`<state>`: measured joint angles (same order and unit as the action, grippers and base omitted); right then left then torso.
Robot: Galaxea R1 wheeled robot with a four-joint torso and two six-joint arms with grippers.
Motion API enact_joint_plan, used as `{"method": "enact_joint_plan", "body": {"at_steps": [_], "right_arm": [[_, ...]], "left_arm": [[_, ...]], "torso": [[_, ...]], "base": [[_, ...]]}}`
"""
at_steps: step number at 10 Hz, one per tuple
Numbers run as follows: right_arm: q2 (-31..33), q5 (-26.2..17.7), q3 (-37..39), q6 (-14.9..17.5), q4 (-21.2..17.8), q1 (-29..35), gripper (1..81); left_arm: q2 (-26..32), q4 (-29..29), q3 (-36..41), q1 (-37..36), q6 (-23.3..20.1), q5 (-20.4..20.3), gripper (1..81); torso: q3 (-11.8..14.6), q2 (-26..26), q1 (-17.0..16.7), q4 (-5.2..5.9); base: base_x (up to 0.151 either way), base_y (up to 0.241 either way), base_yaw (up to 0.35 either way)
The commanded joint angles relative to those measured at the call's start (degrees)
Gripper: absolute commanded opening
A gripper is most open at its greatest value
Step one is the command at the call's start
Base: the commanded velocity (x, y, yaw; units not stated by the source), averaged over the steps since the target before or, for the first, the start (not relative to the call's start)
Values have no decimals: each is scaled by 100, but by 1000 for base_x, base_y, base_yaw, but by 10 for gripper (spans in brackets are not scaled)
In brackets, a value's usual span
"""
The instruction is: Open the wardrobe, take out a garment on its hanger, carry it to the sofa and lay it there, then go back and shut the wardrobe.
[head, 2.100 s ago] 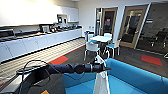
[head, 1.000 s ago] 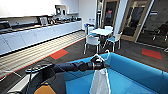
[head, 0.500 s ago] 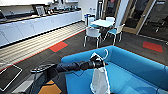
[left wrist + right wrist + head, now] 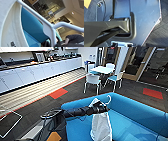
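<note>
Over the sofa (image 4: 140, 112) seat, near its back corner, the left gripper (image 4: 101, 107) reaches out on a dark arm, jaws clamped on the hanger (image 4: 108, 100), whose hook curves up above it. The garment (image 4: 100, 125) hangs from the hanger, drooping down onto the seat cushion. The left wrist view shows the hanger's (image 4: 50, 29) white bars close up, the garment's (image 4: 10, 25) collar beside them and the sofa (image 4: 32, 30) behind. Right jaws: cannot tell. White chairs (image 4: 93, 80) surround a tabletop (image 4: 103, 70) beyond.
</note>
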<state>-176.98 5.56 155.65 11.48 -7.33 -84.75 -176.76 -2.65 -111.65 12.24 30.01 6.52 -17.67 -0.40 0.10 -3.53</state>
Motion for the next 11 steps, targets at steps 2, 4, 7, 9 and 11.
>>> {"method": "enact_joint_plan", "body": {"at_steps": [2, 4, 7, 9, 11], "right_arm": [[-77, -406, -36, 12, 12, 76, 811], [-85, -406, -53, 12, 12, 85, 811], [-85, -406, -53, 21, 12, 94, 811], [-85, -406, -53, 21, 12, 85, 811], [-85, -406, -53, 21, 12, 93, 811]], "left_arm": [[-729, 370, 267, -1324, -75, 33, 10], [-824, 273, 311, -1561, -48, 60, 10], [-824, 265, 380, -1992, 257, -19, 10], [-824, 273, 495, -2256, 549, -37, 10], [-824, 282, 425, -2152, 567, -37, 10]], "torso": [[0, 0, 0, 0], [0, 0, 0, 0], [-2, 0, 0, 0], [-2, 2, 0, 0], [-2, 2, 0, 0]], "base": [[0, 0, 0], [0, 0, 0], [0, 0, 0], [0, 0, 0], [0, 0, 0]]}}
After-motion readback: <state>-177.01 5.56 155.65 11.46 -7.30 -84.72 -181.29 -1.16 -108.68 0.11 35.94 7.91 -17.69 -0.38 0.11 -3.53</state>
